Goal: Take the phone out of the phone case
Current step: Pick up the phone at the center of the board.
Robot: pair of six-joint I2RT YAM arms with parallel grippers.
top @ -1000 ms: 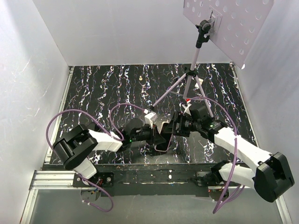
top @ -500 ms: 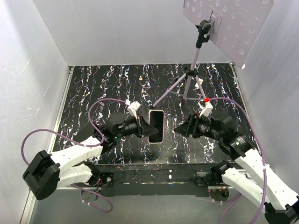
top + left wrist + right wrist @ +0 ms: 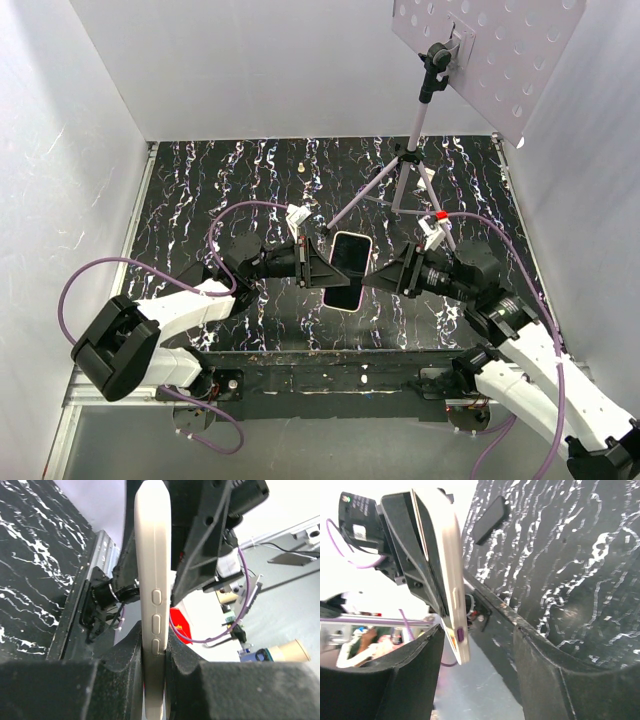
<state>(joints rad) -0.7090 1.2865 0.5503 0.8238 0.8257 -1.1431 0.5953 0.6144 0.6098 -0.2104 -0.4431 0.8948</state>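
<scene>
The phone, dark screen up, sits in a cream phone case and hangs in the air over the table's near middle. My left gripper is shut on the case's left long edge; in the left wrist view its black fingers clamp the case just below the side buttons. My right gripper is open at the phone's right side. In the right wrist view the case's lower corner lies between the spread fingers, close to the left finger, and I cannot tell whether they touch.
A tripod carrying a perforated white panel stands at the back right on the black marbled table. A small pale object lies at the back. White walls close in the left, the back and the right.
The left arm lifted the cased phone, screen now facing up. The right gripper pulled away, then came back to the phone's right edge, its jaws somewhat narrower.
</scene>
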